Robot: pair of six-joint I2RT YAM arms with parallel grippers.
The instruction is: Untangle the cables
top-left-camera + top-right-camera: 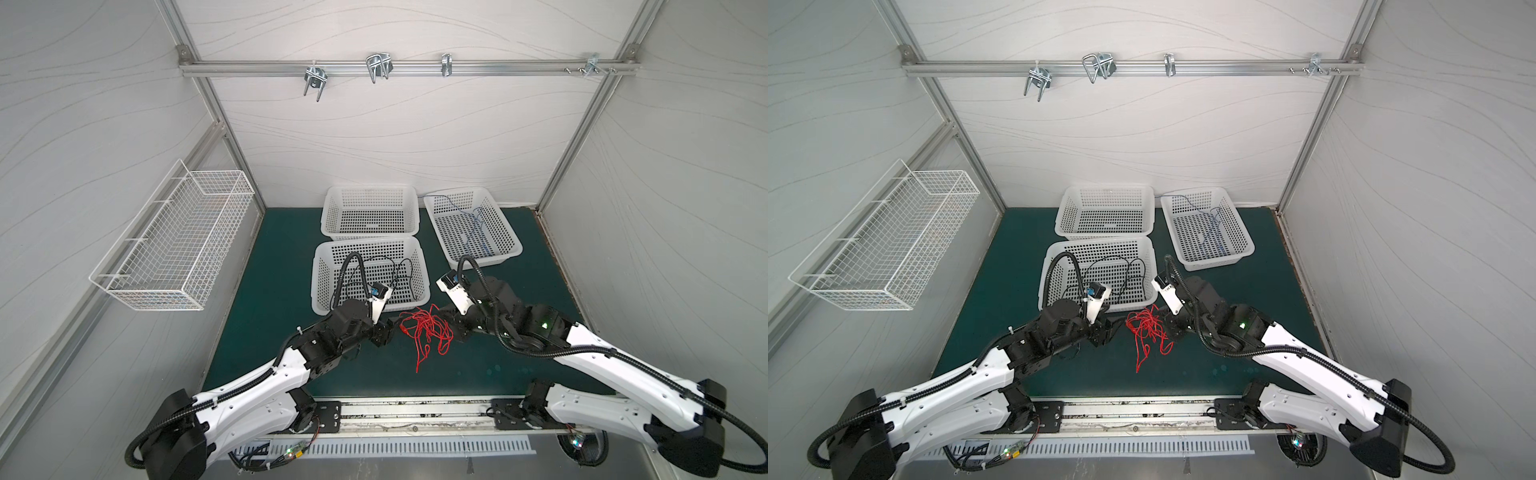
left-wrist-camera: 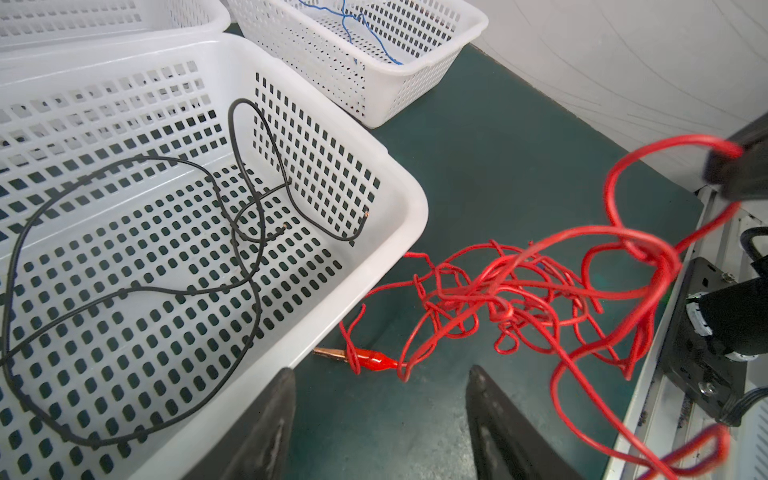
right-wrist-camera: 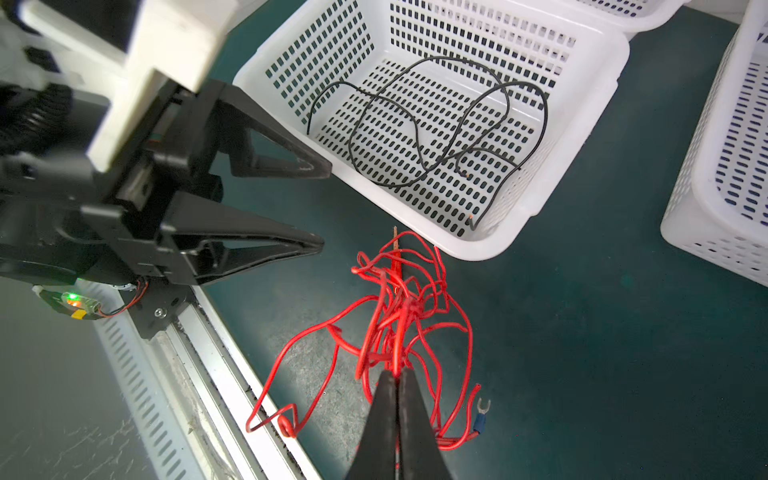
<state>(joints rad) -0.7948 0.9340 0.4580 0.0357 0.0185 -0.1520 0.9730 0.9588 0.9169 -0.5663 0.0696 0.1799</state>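
- Your right pincer (image 3: 397, 374) clamps the red cables (image 1: 428, 332), tangled on the surface (image 1: 270, 291) at centre frame in a top view, just below the basket (image 2: 413, 201).
- Your left pincer (image 2: 380, 374) stands released; next, likely grab the clip (image 2: 374, 359) end and pull apart.

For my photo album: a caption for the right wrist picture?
Right fingers pinch a red cable tangle beside a white basket holding black cable.

Three white plastic baskets (image 1: 331, 216), one wire basket (image 1: 174, 245), two robot arms (image 1: 257, 386), one red cable tangle (image 1: 428, 330).

Basket rim (image 2: 374, 266) just behind red cables (image 2: 498, 291)
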